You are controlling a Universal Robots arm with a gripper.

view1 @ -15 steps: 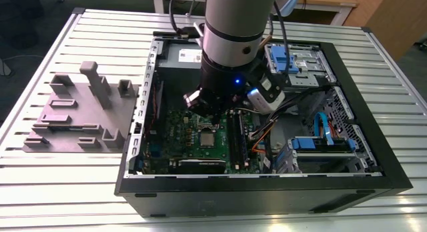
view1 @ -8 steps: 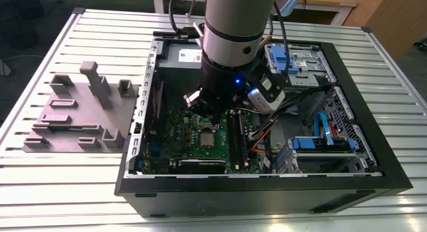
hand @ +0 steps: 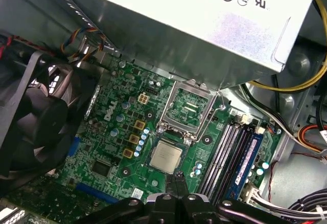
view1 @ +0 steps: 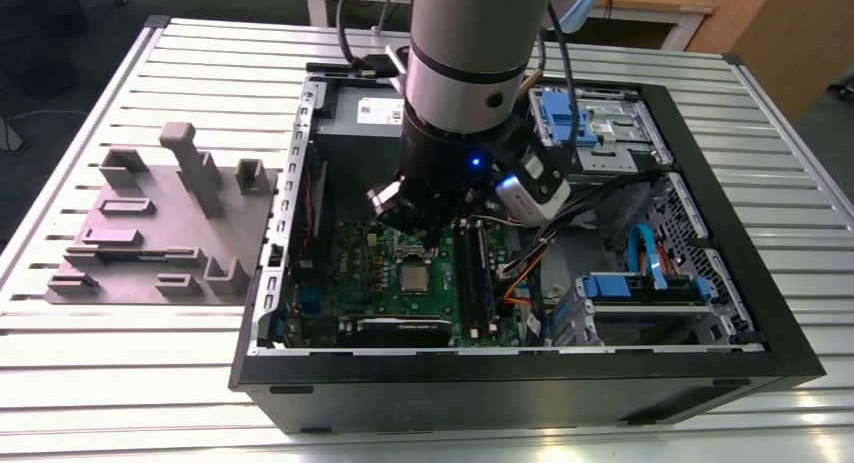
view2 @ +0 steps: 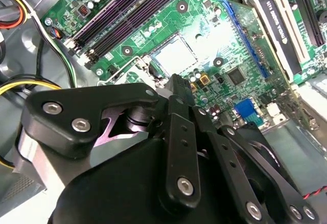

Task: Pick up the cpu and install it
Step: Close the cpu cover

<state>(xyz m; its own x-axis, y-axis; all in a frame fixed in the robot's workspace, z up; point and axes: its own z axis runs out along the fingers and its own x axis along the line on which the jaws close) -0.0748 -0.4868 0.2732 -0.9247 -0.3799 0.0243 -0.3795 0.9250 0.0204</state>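
The cpu (hand: 165, 156) is a small square chip with a silver top, lying flat in the motherboard socket; in the second wrist view the cpu (view2: 176, 55) glares under the light. The socket's metal frame (hand: 186, 106) stands swung open beside it. My gripper (hand: 177, 177) hangs just above the board, its black fingers pressed together with nothing between them, tips close to the chip's edge but apart from it. In the exterior view the gripper (view1: 424, 239) is inside the open computer case, a little above the cpu (view1: 416, 277).
The grey power supply box (hand: 204, 24) overhangs the board. A black fan (hand: 36, 116) and memory sticks (hand: 230, 152) flank the socket, with cable bundles (hand: 306, 132) nearby. Outside the case (view1: 534, 373), a grey fixture block (view1: 160, 223) sits on the slatted table.
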